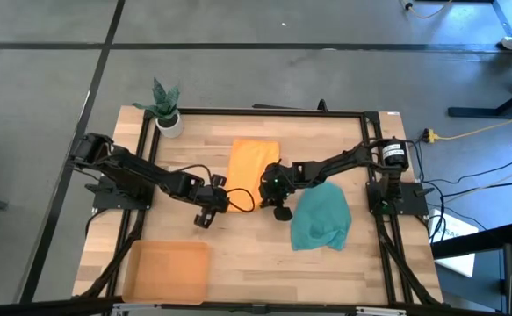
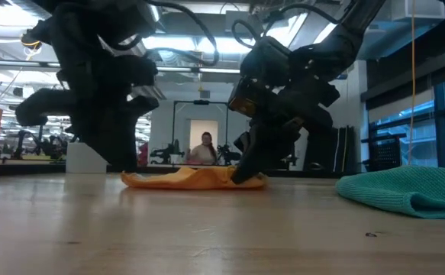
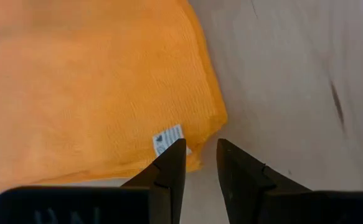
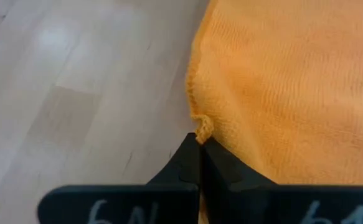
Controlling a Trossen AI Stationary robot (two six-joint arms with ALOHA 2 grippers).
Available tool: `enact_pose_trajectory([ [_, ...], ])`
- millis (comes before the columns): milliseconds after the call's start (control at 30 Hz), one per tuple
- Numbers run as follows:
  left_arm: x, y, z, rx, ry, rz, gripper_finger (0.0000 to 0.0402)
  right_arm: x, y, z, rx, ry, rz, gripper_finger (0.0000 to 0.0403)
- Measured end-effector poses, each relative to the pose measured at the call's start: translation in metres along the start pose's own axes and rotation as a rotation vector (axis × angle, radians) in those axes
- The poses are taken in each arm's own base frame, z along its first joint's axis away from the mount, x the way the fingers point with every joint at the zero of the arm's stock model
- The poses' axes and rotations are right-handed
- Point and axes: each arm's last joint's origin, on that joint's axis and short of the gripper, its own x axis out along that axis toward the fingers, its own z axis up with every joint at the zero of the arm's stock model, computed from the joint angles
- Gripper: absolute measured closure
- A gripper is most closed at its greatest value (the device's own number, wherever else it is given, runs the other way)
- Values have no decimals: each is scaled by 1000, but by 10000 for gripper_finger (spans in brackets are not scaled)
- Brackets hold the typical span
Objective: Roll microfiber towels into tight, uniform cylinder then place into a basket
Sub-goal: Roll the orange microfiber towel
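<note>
The orange towel [image 1: 254, 162] lies flat on the wooden table, mid-table toward the far side. My left gripper [image 3: 200, 155] is open at the towel's near left corner, where a white label [image 3: 167, 139] shows; whether its fingers touch the cloth I cannot tell. My right gripper [image 4: 200, 144] is shut on the towel's near right edge. The teal towel [image 1: 320, 215] lies crumpled on the table to the right. The orange-tan basket [image 1: 166, 270] stands at the near left corner. My right gripper pinches the orange towel's hem [image 4: 202, 129] between its two fingertips, close to the near right corner. The fingers slant down from the table's right side. The hem puckers at the tips, and the rest of the towel [image 2: 195, 178] lies on the table.
A small white pot with a green plant [image 1: 168, 114] stands at the far left corner. A black frame [image 1: 264, 111] runs around the table. Bare wood lies between the basket and the teal towel. In the low view, a person [image 2: 204, 149] sits far behind the table.
</note>
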Motion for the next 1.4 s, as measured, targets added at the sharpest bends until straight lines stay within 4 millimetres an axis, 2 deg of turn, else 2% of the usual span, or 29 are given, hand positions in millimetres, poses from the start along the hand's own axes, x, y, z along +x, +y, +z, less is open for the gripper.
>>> enact_pose_trajectory([
  [167,11,-1,1,15,7,12,319,-1,-2,1,1,-15,13,403],
  [333,12,-1,1,63,24,65,319,-1,-2,2,-2,-22,18,403],
  [800,12,-2,-3,79,58,19,319,-2,-2,3,-4,-26,18,403],
  [1167,28,-1,-6,71,104,-10,320,-2,-2,3,-4,-28,17,403],
  [1267,28,-1,-7,70,103,-24,338,-2,-2,3,-4,-28,17,403],
  [1400,28,-1,-9,38,117,-57,387,-3,-1,4,5,-27,13,403],
])
